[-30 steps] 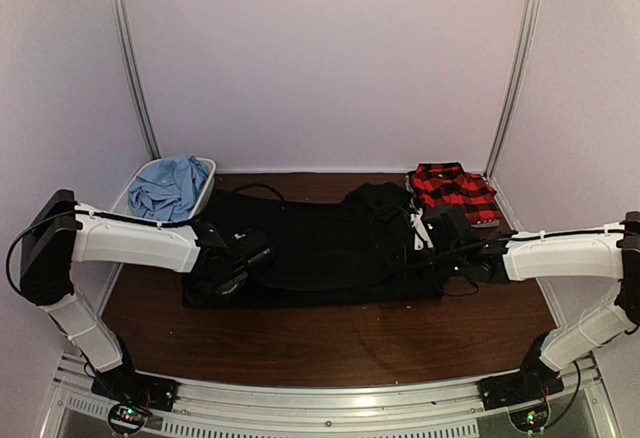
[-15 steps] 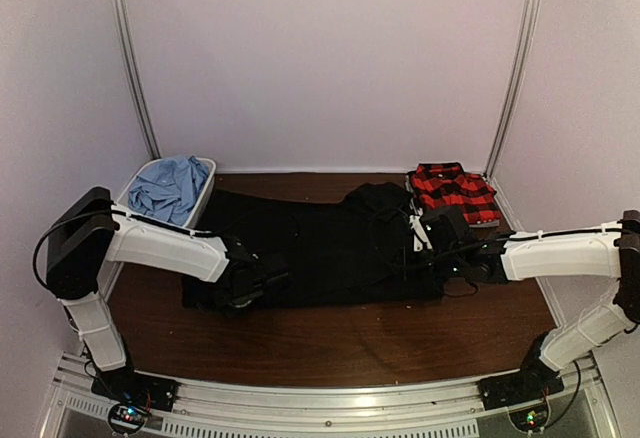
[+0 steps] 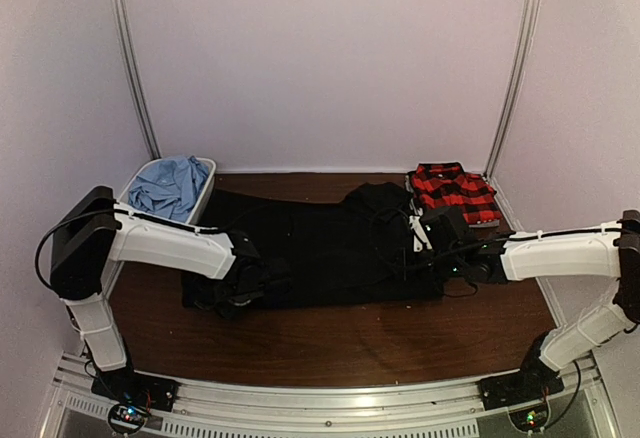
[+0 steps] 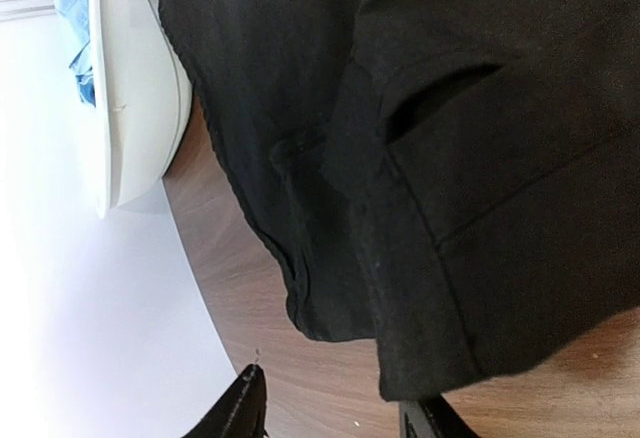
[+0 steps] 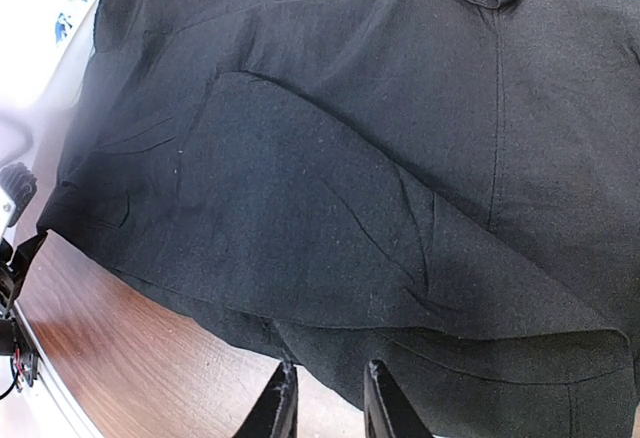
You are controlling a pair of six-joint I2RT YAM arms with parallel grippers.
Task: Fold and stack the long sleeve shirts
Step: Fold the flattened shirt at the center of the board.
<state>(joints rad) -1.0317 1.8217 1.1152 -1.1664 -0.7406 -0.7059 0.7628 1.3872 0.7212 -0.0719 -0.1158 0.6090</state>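
Note:
The black shirt (image 3: 320, 248) lies spread flat across the middle of the table, its collar bunched at the back right. My left gripper (image 3: 235, 293) is open and empty, low over the shirt's near left corner; in the left wrist view (image 4: 340, 420) that corner (image 4: 420, 358) lies just ahead of the jaws. My right gripper (image 3: 440, 248) is at the shirt's right edge. In the right wrist view (image 5: 330, 403) its jaws stand narrowly apart with the hem (image 5: 330, 358) at the tips. The red-and-black plaid shirt (image 3: 452, 190) lies folded at the back right. The light blue shirt (image 3: 168, 186) is crumpled in a bin.
The white bin (image 3: 210, 180) stands at the back left, also in the left wrist view (image 4: 130, 108). Brown table wood (image 3: 330, 343) shows along the near edge. Pale walls close in the back and both sides.
My left gripper has moved from over the shirt's left part down toward its near left corner. The right arm has not moved.

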